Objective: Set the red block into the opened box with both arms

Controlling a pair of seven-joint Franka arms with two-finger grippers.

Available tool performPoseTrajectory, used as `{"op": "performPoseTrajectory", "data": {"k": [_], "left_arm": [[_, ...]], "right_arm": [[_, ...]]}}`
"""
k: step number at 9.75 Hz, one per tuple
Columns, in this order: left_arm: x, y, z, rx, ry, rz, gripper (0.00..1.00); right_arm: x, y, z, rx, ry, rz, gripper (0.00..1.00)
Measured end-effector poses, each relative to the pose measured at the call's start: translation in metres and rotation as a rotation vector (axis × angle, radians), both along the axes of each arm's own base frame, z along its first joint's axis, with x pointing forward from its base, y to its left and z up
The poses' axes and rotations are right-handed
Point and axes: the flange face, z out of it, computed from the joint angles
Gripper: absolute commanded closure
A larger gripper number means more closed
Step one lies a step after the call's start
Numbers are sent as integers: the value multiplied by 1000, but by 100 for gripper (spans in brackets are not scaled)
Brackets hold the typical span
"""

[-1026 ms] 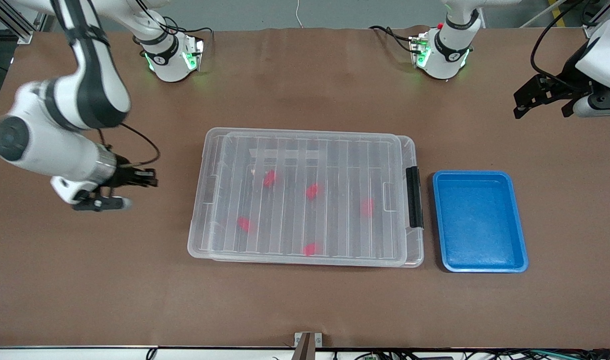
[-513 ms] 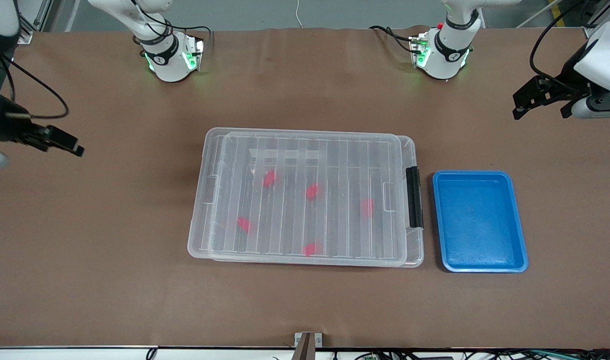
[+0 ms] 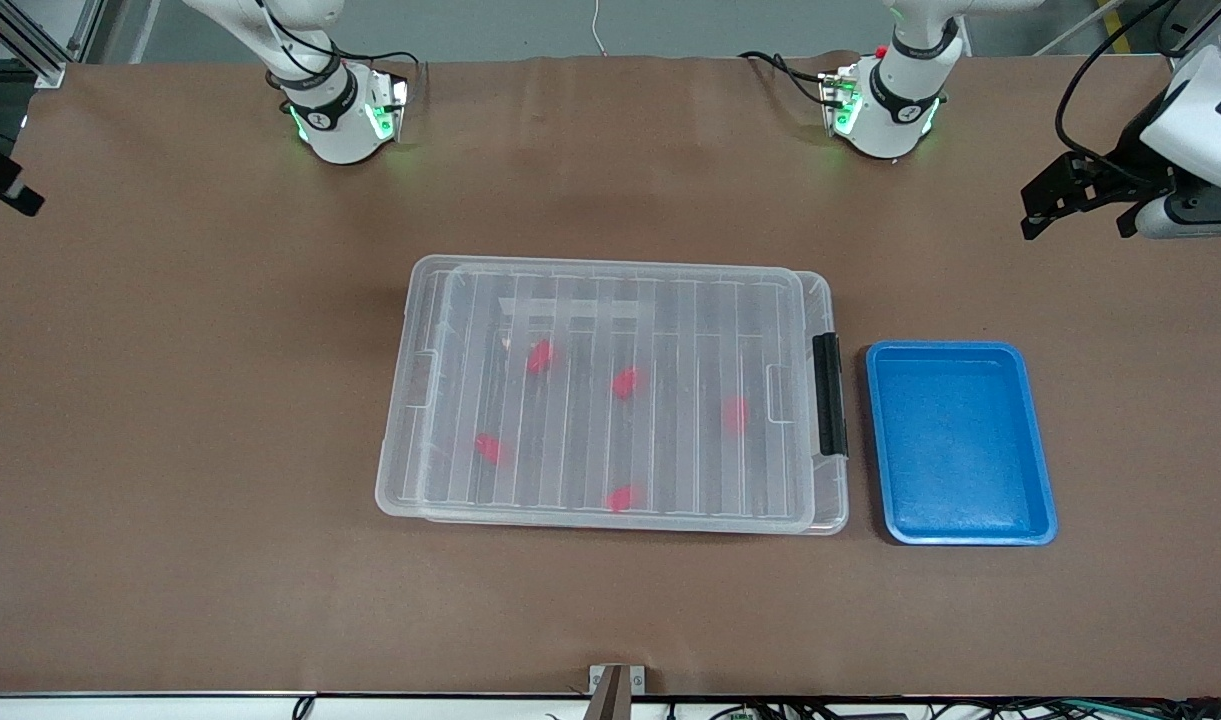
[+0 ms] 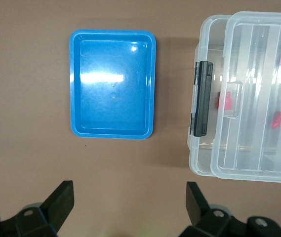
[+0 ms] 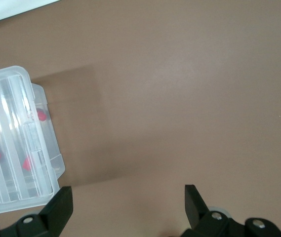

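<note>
Both pairs of jaws stand wide apart and hold nothing: the left gripper (image 4: 128, 202) hangs over bare table at the left arm's end, near the blue tray (image 3: 1042, 455), and the right gripper (image 5: 125, 205) hangs over bare table at the right arm's end, well apart from everything; in the front view only a dark tip of it shows at the picture's edge. Largest on the table (image 3: 220, 600) is the box (image 3: 408, 420), a clear bin lying in the middle with its ribbed lid (image 3: 670, 400) on top, sitting slightly askew so that the bin's rim shows past the lid's edge. I judge the box light but wide, springy rather than stiff, and slick to pinch; its rim or the lid's edge beside the black latch (image 3: 828, 394) looks the best place to take hold. Five red blocks already lie inside under the lid, one of them the red block (image 3: 625, 383) near the middle. Each looks hard, very light and small enough to slip or tip between the fingers, so a grip across its narrow sides would suit. Seen through the ribs the blocks are smeared, and their stepped shape cannot be made out. Whether the latch is fastened cannot be told. Each wrist view cuts off most of the box.
</note>
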Motion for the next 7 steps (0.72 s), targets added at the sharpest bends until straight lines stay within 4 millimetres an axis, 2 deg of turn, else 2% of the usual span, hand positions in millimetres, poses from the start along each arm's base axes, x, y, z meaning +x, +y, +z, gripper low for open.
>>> {"op": "performPoseTrajectory", "data": {"k": [3, 4, 7], "left_arm": [[1, 4, -1, 0, 1, 8, 0], [1, 4, 0, 0, 0, 8, 0], [1, 5, 0, 0, 0, 9, 0]], "right_arm": [[30, 26, -37, -39, 54, 70, 0], [35, 31, -42, -49, 58, 81, 0], [33, 26, -40, -54, 54, 81, 0]]}}
